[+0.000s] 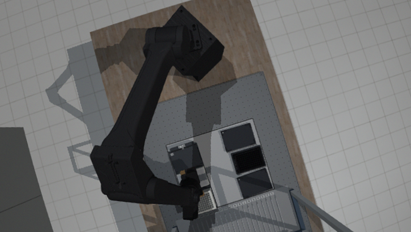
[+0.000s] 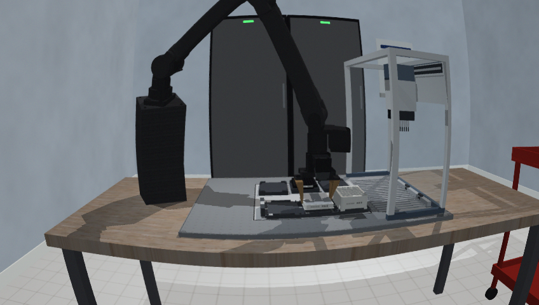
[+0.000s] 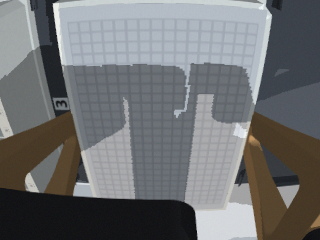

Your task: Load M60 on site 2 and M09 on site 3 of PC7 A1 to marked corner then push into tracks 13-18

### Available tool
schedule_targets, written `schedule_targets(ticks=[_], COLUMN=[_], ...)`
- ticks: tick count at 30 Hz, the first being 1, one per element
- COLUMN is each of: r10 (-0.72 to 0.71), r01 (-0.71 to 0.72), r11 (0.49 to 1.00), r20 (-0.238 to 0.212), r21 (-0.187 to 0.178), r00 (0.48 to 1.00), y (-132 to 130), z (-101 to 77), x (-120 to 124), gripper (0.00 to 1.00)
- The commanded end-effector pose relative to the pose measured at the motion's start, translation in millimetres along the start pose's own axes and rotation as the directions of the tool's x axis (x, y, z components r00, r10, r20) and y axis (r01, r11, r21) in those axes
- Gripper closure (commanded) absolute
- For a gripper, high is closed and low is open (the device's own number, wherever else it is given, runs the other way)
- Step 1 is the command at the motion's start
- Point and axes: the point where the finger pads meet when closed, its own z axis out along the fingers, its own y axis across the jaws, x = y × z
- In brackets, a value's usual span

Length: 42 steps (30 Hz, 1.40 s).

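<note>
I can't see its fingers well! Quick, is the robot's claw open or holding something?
Gripper: closed on the white 384-well plate M60, low over the carrier PC7.
</note>
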Motion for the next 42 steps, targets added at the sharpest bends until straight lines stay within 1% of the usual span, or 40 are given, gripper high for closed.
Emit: schedule_targets(ticks=[1,2,18,19,22,24,26,42], r10=[0.019,0.006,0.006,0.012,0.011,0.008,0.007,0.011], r01=[-0.018,-0.006,-0.006,-0.012,-0.011,-0.008,-0.007,-0.011], r11=[0.999,0.999,0.999,0.999,1.0,1.0,1.0,1.0], r20=[0.017,0.011,0.011,0.014,0.01,0.004,0.003,0.01], r21=[-0.045,-0.031,-0.031,-0.033,-0.024,-0.007,-0.005,-0.023], r00=[1.0,1.0,1.0,1.0,1.0,1.0,1.0,1.0], y=[20,15,16,19,15,6,3,9], z=[-14.3,-10.0,-10.1,-10.6,-4.5,0.8,3.8,5.8], x=[-19,-8,-9,-19,-16,-12,-10,-13], gripper=[1.0,1.0,1.0,1.0,1.0,1.0,1.0,1.0])
